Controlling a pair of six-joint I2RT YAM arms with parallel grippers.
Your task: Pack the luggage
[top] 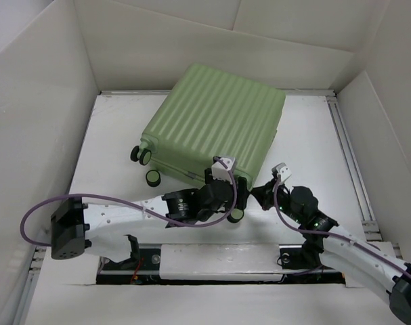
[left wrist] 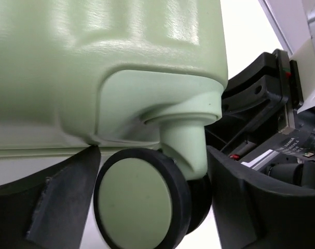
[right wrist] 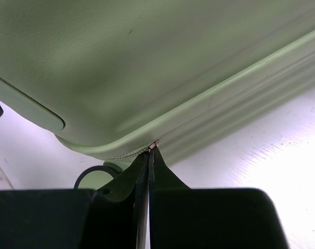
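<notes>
The luggage (top: 212, 118), a pale green ribbed hard-shell suitcase, lies closed and flat on the white table. My left gripper (top: 232, 206) is at its near right corner, open, with its fingers (left wrist: 53, 202) either side of a black caster wheel (left wrist: 139, 202). My right gripper (top: 254, 194) is just right of that corner. In the right wrist view it (right wrist: 149, 153) is shut, its tips pinching a small metal zipper pull (right wrist: 154, 145) on the zipper seam of the luggage (right wrist: 147, 62).
Two more caster wheels (top: 141, 155) (top: 153, 178) stick out at the suitcase's near left side. White walls (top: 36, 122) enclose the table on the left, back and right. The right arm's black body (left wrist: 271, 109) is close beside the left gripper.
</notes>
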